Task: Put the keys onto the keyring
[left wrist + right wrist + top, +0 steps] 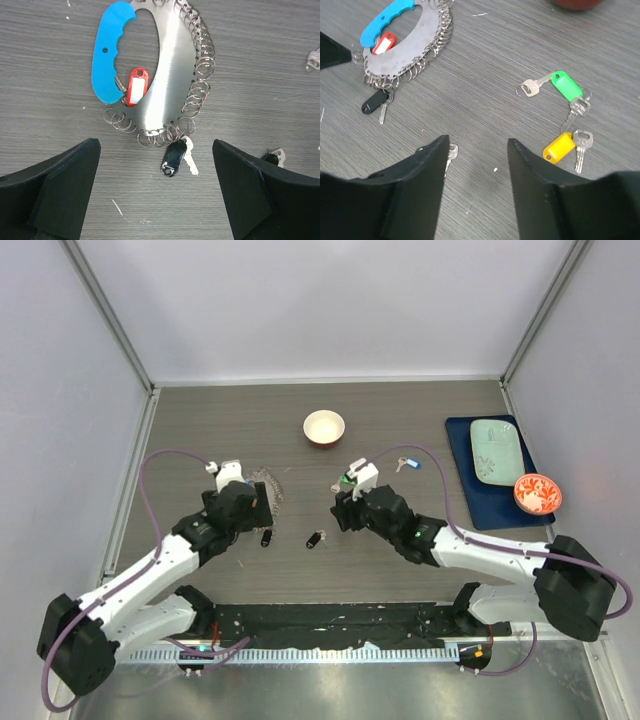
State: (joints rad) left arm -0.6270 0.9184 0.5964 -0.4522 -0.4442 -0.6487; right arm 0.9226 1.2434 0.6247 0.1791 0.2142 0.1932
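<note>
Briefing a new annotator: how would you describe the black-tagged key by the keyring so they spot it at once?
On the left half of the dark table lies the keyring, a flat silvery plate with a blue handle, fringed with small wire loops. At its edge nearest the arm bases sits the black-tagged key, touching those loops; the red tag sits at the plate's opening.

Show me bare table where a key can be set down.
Free: the far-left corner, between wall and white bowl; the strip between bowl and keyring. Crowded: around the keyring, black-tagged keys and blue mat.
</note>
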